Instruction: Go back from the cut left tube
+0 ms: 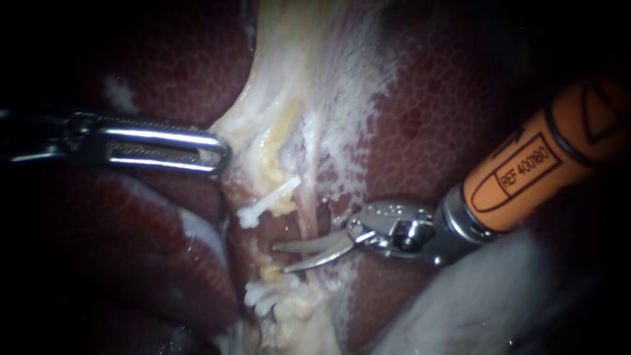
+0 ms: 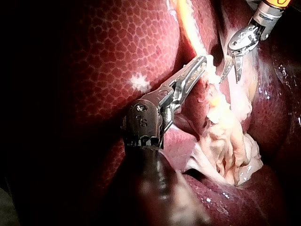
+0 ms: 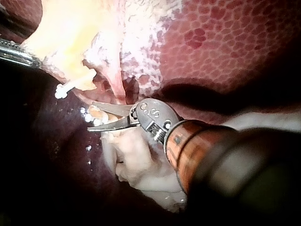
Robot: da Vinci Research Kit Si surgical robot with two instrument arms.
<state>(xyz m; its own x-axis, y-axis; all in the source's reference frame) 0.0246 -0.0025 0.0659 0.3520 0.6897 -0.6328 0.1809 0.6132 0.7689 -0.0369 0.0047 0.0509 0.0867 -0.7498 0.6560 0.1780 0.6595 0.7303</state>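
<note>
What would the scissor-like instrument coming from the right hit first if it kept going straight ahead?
The right instrument, blades open, points at the pale yellowish tissue just past its tips; it would likely touch that first, with the dark liver lobe behind. Depth is hard to judge.

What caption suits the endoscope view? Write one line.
Open blades of the right instrument sit between two white clips; left instrument touches pale tissue by the liver.

Dark red liver point(image 1: 434, 112) with honeycomb mottling, whitish-yellow tissue point(image 1: 289, 79), white clips point(image 1: 263, 207), and an orange sleeve point(image 1: 526, 174) on my right instrument point(image 1: 279, 258).
</note>
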